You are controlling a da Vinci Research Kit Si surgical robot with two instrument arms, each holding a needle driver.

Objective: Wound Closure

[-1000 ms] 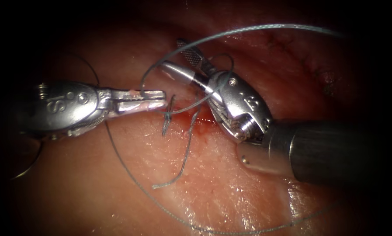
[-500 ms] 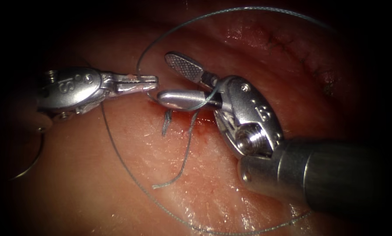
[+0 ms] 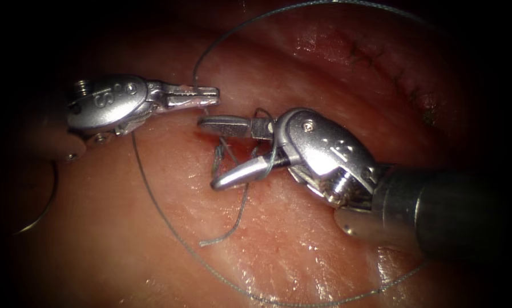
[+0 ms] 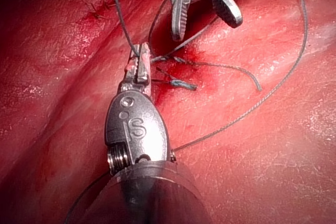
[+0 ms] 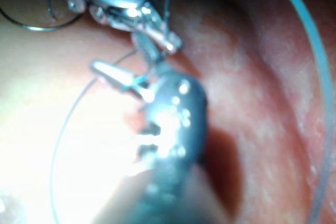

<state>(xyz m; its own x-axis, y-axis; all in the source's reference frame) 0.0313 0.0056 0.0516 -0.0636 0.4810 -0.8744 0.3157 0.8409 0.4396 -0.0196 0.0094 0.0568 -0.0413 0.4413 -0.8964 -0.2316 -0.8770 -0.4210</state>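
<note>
My left tool (image 3: 209, 97) sits on the left side of the cut, its jaws shut on the long thread (image 3: 153, 199) just above the stitch. The right tool (image 3: 208, 153) comes in from the right with its jaws open and nothing between them. A turn of thread (image 3: 265, 114) is wrapped around its jaws. They straddle the knot and the short thread tail (image 3: 233, 222) at the cut (image 3: 250, 162). In the left wrist view the left tool (image 4: 140, 65) grips the thread and the right tool (image 4: 203, 20) stands open beyond it. The needle (image 3: 36, 211) lies free on the tissue at far left, held by neither tool.
The long thread sweeps in a wide loop over the top of the tissue (image 3: 301, 251) and round below both tools. Earlier stitches (image 3: 404, 80) close the cut at the upper right. Red fluid stains the tissue around the knot.
The right tool has rolled and dropped its open jaws toward the knot and short tail, with the thread turn still around them. The left tool shifted up and slightly right, holding the thread.
</note>
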